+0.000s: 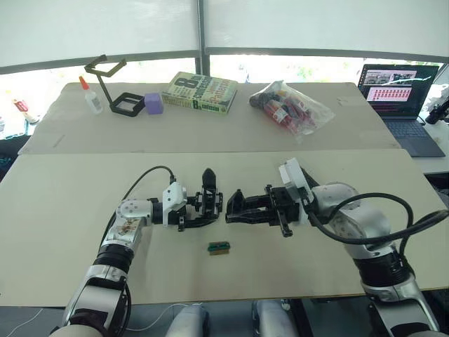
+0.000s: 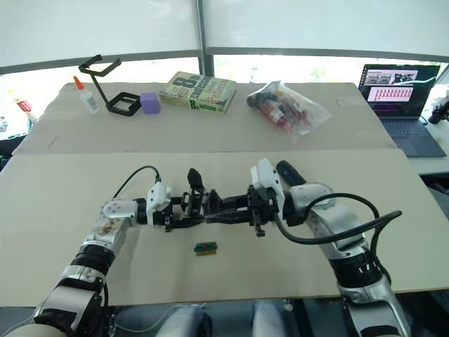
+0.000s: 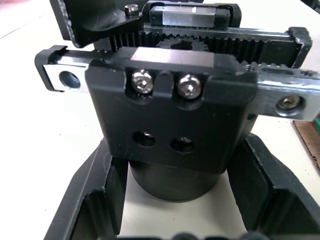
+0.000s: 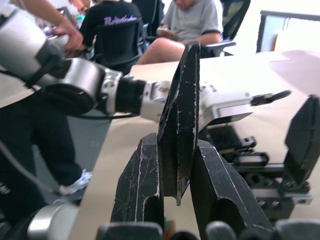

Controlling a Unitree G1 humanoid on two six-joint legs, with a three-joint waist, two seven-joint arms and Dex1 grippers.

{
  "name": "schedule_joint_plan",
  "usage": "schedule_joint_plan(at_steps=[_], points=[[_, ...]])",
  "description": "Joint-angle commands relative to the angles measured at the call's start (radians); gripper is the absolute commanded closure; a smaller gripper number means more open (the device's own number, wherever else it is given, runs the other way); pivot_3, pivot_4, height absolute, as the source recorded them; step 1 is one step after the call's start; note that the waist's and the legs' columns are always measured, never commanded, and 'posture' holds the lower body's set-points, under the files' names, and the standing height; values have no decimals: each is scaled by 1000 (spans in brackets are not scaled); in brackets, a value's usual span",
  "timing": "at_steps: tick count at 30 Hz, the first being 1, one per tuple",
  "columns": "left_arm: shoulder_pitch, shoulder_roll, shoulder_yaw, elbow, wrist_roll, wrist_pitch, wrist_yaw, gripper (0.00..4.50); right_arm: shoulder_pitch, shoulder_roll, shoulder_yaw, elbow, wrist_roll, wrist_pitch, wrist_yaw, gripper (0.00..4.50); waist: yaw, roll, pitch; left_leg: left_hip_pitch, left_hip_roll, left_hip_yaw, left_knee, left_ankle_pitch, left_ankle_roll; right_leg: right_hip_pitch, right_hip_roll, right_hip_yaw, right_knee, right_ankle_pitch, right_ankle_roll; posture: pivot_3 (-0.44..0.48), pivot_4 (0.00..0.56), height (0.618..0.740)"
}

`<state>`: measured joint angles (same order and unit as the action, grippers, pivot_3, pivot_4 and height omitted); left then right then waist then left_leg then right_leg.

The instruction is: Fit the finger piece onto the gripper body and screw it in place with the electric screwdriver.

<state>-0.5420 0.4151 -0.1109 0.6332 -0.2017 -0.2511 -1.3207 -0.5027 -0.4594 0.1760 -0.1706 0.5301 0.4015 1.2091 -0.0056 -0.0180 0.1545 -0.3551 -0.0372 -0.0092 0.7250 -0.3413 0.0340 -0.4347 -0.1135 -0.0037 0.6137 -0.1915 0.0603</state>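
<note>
Bright backlit windows, soft shadows, wrist close-ups blurred.

silver-white arms (image 1: pixel 358 225), black cables, black jaws on white wrists.

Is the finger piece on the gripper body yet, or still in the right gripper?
Not fitted: the small black plastic finger piece stands clamped between the right gripper's fingers.

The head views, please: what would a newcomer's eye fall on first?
The two hands meeting at the middle of the near table: the left hand grips the gripper body, and the right hand pinches the finger piece upright. In front of them lies a tiny green-and-brown block.
</note>
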Motion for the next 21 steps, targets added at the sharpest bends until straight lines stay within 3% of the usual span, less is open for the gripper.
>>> schedule_joint_plan(at_steps=[1,7,21], points=[[12,-37,-9,6,16,-27,43,2206,-55,53,12,53,-48,-91,-27,4123,2,1,0,0,0,0,0,0,0,0,0,0,0,0,0,0,150,740],[10,-45,-13,-6,42,-15,81,2206,-120,129,67,188,-134,-163,-26,4124,15,3,-2,1,-1,-1,1,0,0,2,0,-1,0,0,0,0,150,740],[40,-34,-25,-41,52,51,82,2206,-171,135,117,325,-248,-199,-29,4124,11,5,-2,1,-1,-4,1,0,0,5,0,-5,-1,0,0,0,150,740]])
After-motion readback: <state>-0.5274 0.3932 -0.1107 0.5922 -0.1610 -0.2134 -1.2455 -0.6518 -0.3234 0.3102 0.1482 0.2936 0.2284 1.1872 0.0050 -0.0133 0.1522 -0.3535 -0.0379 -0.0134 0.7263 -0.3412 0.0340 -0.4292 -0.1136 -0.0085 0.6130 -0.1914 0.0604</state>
